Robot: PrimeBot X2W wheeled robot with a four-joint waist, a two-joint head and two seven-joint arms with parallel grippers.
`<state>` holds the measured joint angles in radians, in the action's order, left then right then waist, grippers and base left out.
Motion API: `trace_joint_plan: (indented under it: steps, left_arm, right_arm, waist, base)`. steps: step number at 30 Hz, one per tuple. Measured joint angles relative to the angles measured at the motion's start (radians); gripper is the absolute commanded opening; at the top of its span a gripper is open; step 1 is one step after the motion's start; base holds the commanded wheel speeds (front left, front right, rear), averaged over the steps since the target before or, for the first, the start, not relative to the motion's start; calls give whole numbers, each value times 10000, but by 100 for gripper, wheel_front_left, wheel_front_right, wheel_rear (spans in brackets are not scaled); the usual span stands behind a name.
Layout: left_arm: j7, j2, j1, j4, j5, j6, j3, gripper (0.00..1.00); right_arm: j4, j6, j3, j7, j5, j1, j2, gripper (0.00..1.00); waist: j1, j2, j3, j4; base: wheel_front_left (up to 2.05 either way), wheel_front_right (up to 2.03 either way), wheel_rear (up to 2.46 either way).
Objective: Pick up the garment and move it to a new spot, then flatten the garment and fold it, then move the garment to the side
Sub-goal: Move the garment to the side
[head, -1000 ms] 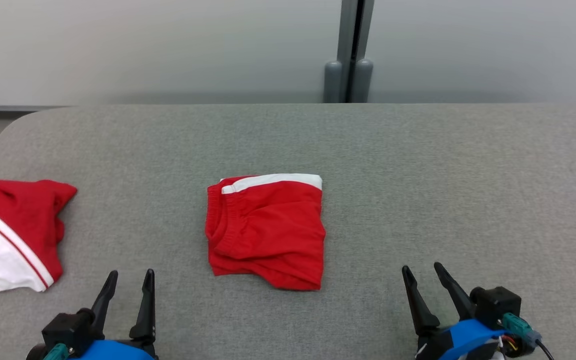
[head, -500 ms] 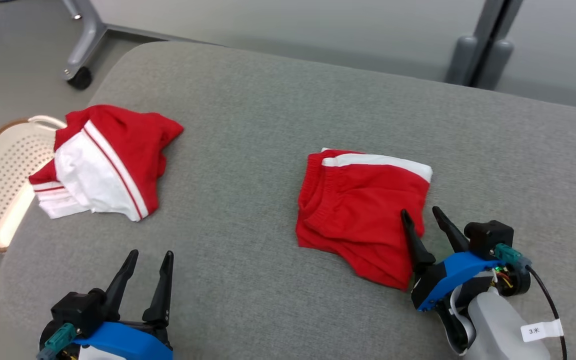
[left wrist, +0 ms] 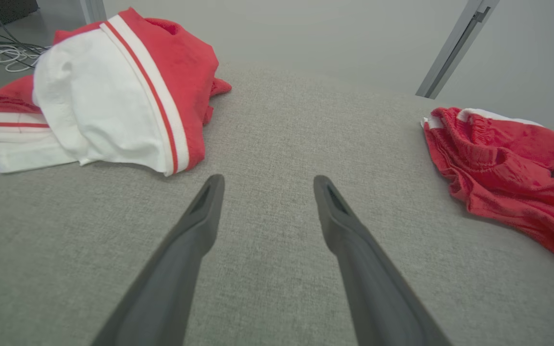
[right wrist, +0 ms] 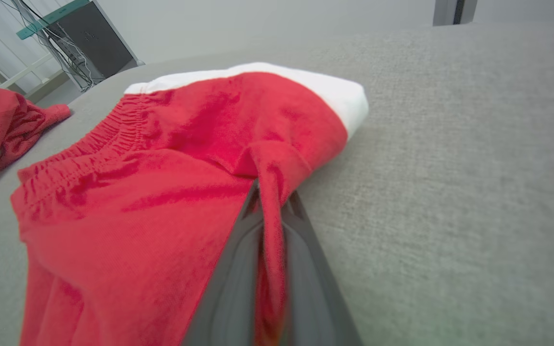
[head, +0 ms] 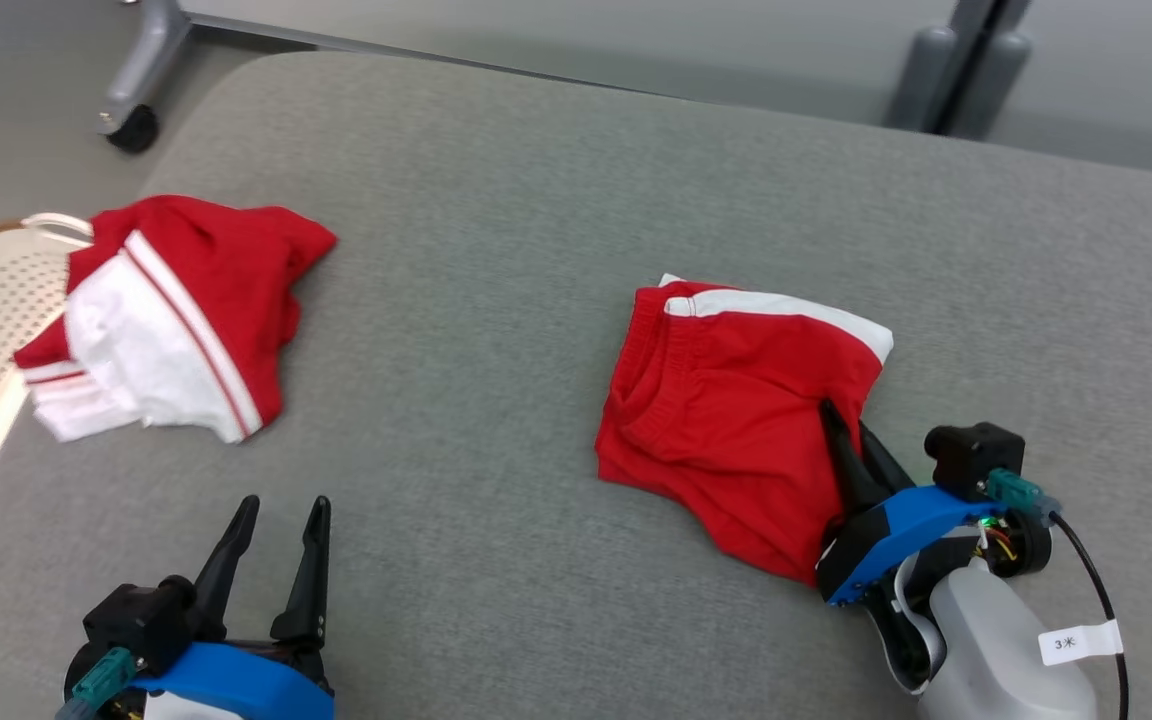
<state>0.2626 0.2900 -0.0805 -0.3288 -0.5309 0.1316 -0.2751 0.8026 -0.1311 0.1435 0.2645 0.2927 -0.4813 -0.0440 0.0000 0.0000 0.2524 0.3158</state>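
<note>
Folded red shorts (head: 726, 400) lie right of centre on the worktop (head: 496, 180). The right gripper (head: 843, 418) pinches their near-right edge, perhaps only the top layer. The left gripper (head: 285, 500), wide open, sits well apart leftward.

One legible marking, found in the head view: a white tag (head: 1079, 642) fixed to the black cable (head: 1099, 588) just beside the pale forearm (head: 996, 660) of the right arm. Printed in black on the tag: the digit "3", followed by one small star-like character, too small to identify with certainty. Tag slightly tilted, print facing the camera. In the right wrist view: faint small marks on the front of the dark cabinet (right wrist: 95, 45), too small to read.
</note>
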Motion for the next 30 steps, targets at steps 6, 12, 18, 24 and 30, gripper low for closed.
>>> trace_joint_plan:
  steps: [6, 12, 18, 24, 30]
  left_arm:
    - [2, 65, 168, 690, 265, 0, 0, 100]
    - [2, 150, 266, 1384, 570, 0, -69, 100]
    - [2, 290, 502, 2023, 734, 0, -109, 100]
    - [2, 533, 825, 2420, 894, 0, -146, 100]
    - [2, 865, 965, 2744, 917, 0, -290, 100]
  right_arm:
    - [-1135, 4, 506, -6, 178, 558, -29, 0]
    - [-2211, 6, 1041, -8, 366, 1311, -48, 0]
    - [-3173, 6, 1193, -6, 422, 2005, -58, 0]
    - [-3929, 6, 1354, -8, 397, 2533, -48, 0]
    - [-4144, 6, 1114, -8, -500, 2632, -52, 0]
  waist:
    - [1, 1, 267, -1706]
    - [1, 2, 478, -3716]
    - [0, 2, 542, -5496]
    - [1, 2, 552, -6795]
    - [0, 0, 784, -7025]
  base:
    - [0, 0, 0]
    - [0, 0, 0]
    - [0, 0, 0]
    - [0, 0, 0]
    - [0, 0, 0]
